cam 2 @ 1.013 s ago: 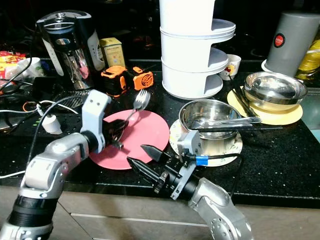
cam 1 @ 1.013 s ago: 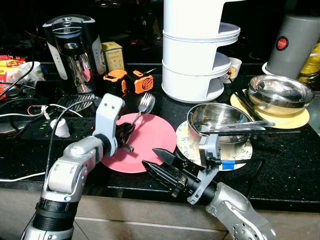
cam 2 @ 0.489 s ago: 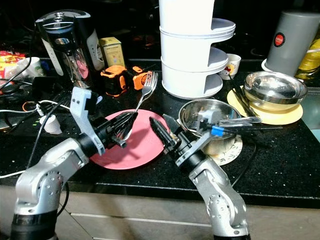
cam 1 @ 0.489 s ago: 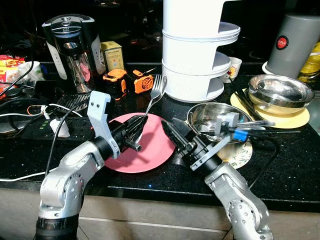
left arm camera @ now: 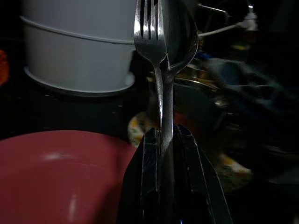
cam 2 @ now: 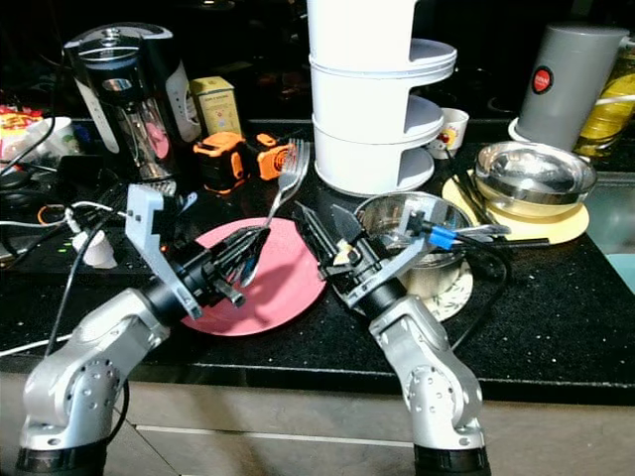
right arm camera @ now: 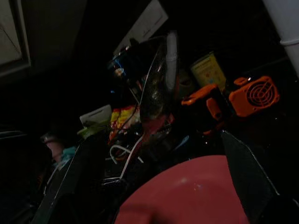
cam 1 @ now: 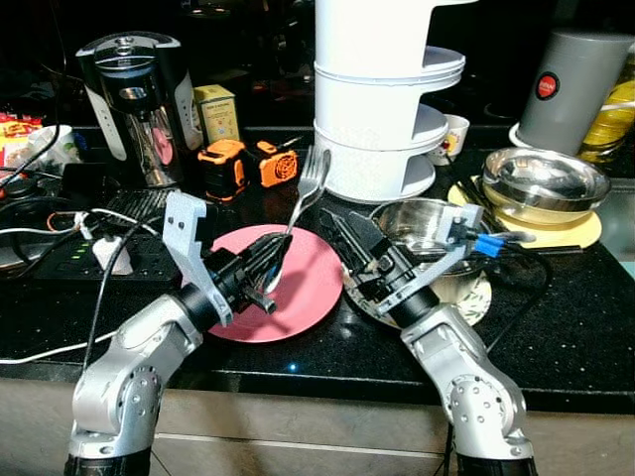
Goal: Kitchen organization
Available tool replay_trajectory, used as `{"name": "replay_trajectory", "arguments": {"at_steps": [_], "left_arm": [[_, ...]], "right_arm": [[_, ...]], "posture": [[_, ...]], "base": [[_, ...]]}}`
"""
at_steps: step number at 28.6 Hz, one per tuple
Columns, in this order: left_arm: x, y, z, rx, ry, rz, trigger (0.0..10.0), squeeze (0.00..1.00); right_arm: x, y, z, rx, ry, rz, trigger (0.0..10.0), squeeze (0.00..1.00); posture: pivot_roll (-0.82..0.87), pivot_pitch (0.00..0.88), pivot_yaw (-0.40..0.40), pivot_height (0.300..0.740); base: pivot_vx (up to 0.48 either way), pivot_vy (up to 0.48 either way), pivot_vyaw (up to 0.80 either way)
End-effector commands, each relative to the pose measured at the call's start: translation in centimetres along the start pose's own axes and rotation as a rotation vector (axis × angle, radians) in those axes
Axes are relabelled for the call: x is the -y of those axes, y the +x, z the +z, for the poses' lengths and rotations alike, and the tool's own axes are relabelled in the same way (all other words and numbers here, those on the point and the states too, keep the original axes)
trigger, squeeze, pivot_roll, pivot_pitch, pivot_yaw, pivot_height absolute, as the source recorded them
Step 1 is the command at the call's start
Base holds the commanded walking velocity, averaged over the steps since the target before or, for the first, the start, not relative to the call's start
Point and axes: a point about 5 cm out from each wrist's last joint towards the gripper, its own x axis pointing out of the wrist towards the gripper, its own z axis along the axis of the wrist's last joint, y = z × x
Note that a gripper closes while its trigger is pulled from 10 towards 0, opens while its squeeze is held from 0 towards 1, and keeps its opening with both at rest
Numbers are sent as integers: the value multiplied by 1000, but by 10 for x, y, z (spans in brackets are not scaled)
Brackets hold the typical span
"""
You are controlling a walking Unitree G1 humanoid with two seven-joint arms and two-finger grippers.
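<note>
My left gripper (cam 1: 266,268) is shut on the handles of a steel fork (cam 1: 309,180) and a spoon (left arm camera: 181,38) held together, just above the pink plate (cam 1: 303,293). The fork's tines point up and away toward the white tiered stand (cam 1: 382,109). My right gripper (cam 1: 350,236) stands open over the plate's right edge, its tips just right of the fork's shaft and apart from it. In the right wrist view the pink plate (right arm camera: 187,196) lies between the two spread fingers (right arm camera: 247,172). Behind that gripper is a steel bowl (cam 1: 427,220) on a patterned plate (cam 1: 474,297).
A kettle (cam 1: 134,94), a yellow box (cam 1: 220,109) and orange gadgets (cam 1: 226,159) stand at the back left. Cables and a power strip (cam 1: 60,260) cover the left. At the right, a second steel bowl (cam 1: 546,178) rests on a yellow plate beside a grey canister (cam 1: 568,89).
My right gripper has risen from near the counter's front edge to over the pink plate's right side, still open. My left gripper has tilted, raising the fork's tines toward the stand.
</note>
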Motion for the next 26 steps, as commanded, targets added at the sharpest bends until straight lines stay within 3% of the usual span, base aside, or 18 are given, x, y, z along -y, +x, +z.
{"name": "replay_trajectory", "arguments": {"at_steps": [1, 12, 14, 26], "left_arm": [[5, -1, 3, 9, 25, -38, 0, 0], [3, -2, -2, -18, 58, -15, 0, 0], [3, -2, -2, -15, 58, -11, 0, 0], [-1, -2, -1, 1, 69, 10, 0, 0]], "right_arm": [[-1, 4, -5, -39, -6, -4, 10000, 0], [-2, 8, -5, -44, -4, -13, 10000, 0], [-1, 9, -4, -37, 6, -24, 39, 0], [-3, 10, -4, -22, 30, -21, 0, 0]], "posture": [[-3, 0, 11, 740], [-3, 0, 9, 740], [-5, 0, 9, 740], [-4, 0, 7, 740]], "base": [[0, 0, 0], [0, 0, 0], [0, 0, 0], [0, 0, 0]]}}
